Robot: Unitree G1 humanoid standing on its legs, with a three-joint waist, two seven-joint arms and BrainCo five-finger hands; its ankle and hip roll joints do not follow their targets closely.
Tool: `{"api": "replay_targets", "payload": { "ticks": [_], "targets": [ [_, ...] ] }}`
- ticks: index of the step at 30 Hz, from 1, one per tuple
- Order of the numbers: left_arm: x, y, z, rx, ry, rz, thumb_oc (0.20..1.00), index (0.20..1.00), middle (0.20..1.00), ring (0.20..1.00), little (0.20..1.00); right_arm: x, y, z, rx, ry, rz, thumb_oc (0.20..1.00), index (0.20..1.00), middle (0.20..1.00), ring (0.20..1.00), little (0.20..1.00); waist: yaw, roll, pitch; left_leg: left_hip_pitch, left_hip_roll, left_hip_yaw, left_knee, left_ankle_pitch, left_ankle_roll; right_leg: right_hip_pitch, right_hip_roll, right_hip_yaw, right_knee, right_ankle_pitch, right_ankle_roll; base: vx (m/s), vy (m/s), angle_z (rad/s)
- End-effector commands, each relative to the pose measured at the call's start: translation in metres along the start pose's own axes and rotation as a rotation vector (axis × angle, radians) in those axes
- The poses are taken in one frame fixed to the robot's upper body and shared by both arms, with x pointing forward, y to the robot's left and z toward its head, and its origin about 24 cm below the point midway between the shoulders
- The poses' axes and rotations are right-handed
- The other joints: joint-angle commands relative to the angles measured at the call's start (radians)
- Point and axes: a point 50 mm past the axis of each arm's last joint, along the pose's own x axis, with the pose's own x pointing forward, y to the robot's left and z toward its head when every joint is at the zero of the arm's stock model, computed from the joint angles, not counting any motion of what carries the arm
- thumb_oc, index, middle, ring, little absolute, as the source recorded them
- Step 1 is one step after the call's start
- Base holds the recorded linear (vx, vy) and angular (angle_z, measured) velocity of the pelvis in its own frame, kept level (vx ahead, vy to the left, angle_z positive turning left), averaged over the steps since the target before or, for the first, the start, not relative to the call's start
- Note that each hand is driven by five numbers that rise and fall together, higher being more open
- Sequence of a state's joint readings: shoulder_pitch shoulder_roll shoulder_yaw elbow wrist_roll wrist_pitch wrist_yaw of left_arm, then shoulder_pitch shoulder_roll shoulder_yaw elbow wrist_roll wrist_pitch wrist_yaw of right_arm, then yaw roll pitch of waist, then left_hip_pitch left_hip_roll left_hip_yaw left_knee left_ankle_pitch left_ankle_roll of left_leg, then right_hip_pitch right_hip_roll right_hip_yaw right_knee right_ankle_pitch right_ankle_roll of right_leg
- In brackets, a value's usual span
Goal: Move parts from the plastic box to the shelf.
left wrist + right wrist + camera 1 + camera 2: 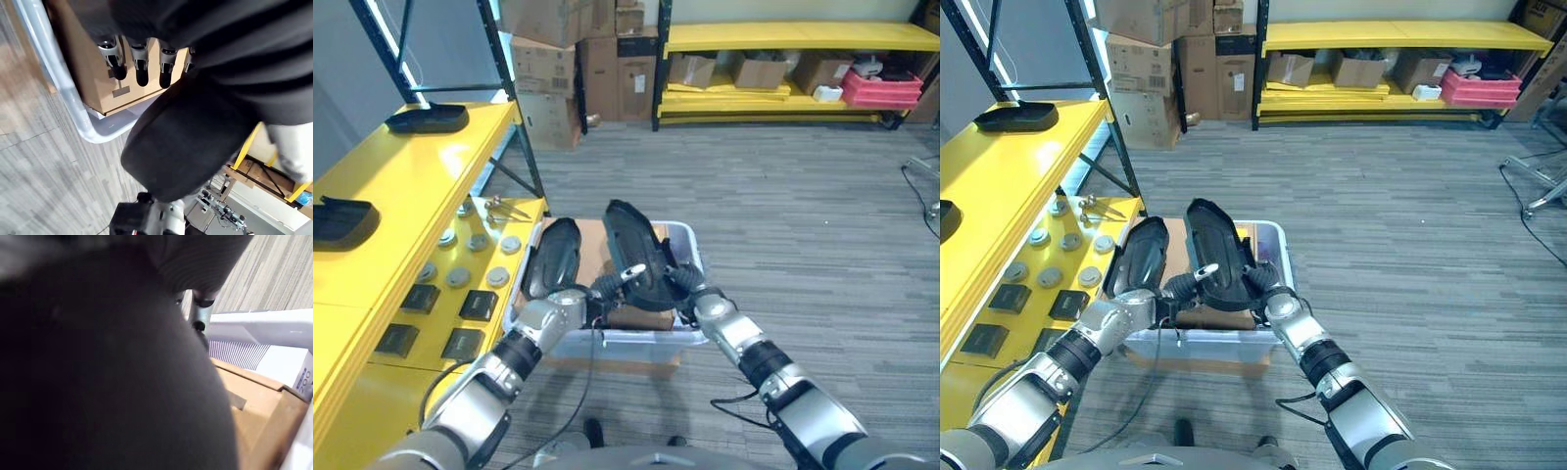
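A clear plastic box (689, 241) stands on the floor before me, lined with brown cardboard (98, 83). Two long black moulded parts lean in it. My left hand (607, 287) is open at the right-hand black part (636, 247), thumb on top and fingertips (140, 68) underneath its near end. My right hand (685, 284) is shut on the same part's right edge, its grip hidden by the part (98, 382). The other black part (554, 257) lies untouched at the box's left. The yellow shelf (401, 186) runs along my left.
Two black parts (429, 119) (340, 221) lie on the shelf's top. Its lower level holds several grey discs (470, 259) and black square pieces (445, 318). Cardboard boxes (578, 59) and a far yellow rack (793, 39) with a red crate (881, 88) stand behind.
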State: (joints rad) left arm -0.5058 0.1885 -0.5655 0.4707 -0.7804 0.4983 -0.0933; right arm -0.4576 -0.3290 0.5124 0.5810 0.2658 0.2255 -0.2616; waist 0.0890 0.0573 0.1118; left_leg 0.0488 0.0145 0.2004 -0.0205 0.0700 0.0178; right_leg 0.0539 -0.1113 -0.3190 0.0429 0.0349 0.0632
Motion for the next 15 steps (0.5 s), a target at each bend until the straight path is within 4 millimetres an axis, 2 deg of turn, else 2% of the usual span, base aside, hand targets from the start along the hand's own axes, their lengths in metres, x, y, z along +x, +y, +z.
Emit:
{"api": "replay_targets", "payload": {
  "ticks": [1, 7, 8, 9, 10, 15],
  "targets": [
    [0.015, -0.035, 0.017, 0.111, -0.028, -0.083, 1.000, 1.000, 1.000, 1.000, 1.000, 0.006, 0.024, 0.054, -0.078, -0.184, 0.086, 0.200, 0.200, 0.200, 0.200, 0.200, 0.025, -0.047, -0.050, -0.001, 0.035, -0.066, 0.018, -0.059, -0.057, 0.039, -0.105, 0.034, -0.038, 0.009, 0.124, 0.00, 0.000, 0.00],
    [0.015, -0.035, 0.015, 0.218, -0.027, -0.072, 1.000, 1.000, 1.000, 1.000, 1.000, 0.006, 0.030, 0.051, -0.096, -0.179, 0.099, 0.200, 0.200, 0.200, 0.200, 0.200, 0.026, -0.046, -0.048, 0.001, 0.034, -0.068, 0.018, -0.060, -0.058, 0.041, -0.106, 0.034, -0.038, 0.007, 0.124, 0.00, 0.000, 0.00],
    [0.015, -0.034, 0.017, 0.250, -0.032, -0.067, 0.805, 0.805, 0.805, 0.805, 0.805, 0.005, 0.031, 0.050, -0.098, -0.174, 0.100, 0.200, 0.200, 0.200, 0.200, 0.200, 0.026, -0.045, -0.048, 0.002, 0.033, -0.069, 0.018, -0.060, -0.058, 0.041, -0.106, 0.033, -0.038, 0.008, 0.125, 0.00, 0.000, 0.00],
    [0.015, -0.033, 0.019, 0.286, -0.044, -0.058, 0.460, 0.460, 0.460, 0.460, 0.460, 0.006, 0.031, 0.049, -0.101, -0.170, 0.100, 0.200, 0.200, 0.200, 0.200, 0.200, 0.027, -0.044, -0.049, 0.001, 0.033, -0.070, 0.018, -0.060, -0.059, 0.040, -0.106, 0.034, -0.037, 0.008, 0.125, 0.00, 0.000, 0.00],
    [0.014, -0.032, 0.020, 0.294, -0.055, -0.050, 0.200, 0.200, 0.200, 0.200, 0.200, 0.007, 0.031, 0.048, -0.100, -0.167, 0.100, 0.200, 0.200, 0.200, 0.200, 0.200, 0.027, -0.044, -0.048, 0.001, 0.033, -0.071, 0.018, -0.060, -0.059, 0.041, -0.106, 0.034, -0.037, 0.007, 0.125, 0.00, 0.000, 0.00],
    [0.011, -0.029, 0.027, 0.352, -0.081, -0.034, 0.200, 0.200, 0.200, 0.200, 0.200, 0.008, 0.028, 0.041, -0.091, -0.146, 0.092, 0.200, 0.200, 0.200, 0.200, 0.200, 0.031, -0.041, -0.049, 0.008, 0.032, -0.074, 0.011, -0.058, -0.059, 0.046, -0.106, 0.031, -0.039, 0.009, 0.127, 0.00, 0.000, 0.00]
  ]
}}
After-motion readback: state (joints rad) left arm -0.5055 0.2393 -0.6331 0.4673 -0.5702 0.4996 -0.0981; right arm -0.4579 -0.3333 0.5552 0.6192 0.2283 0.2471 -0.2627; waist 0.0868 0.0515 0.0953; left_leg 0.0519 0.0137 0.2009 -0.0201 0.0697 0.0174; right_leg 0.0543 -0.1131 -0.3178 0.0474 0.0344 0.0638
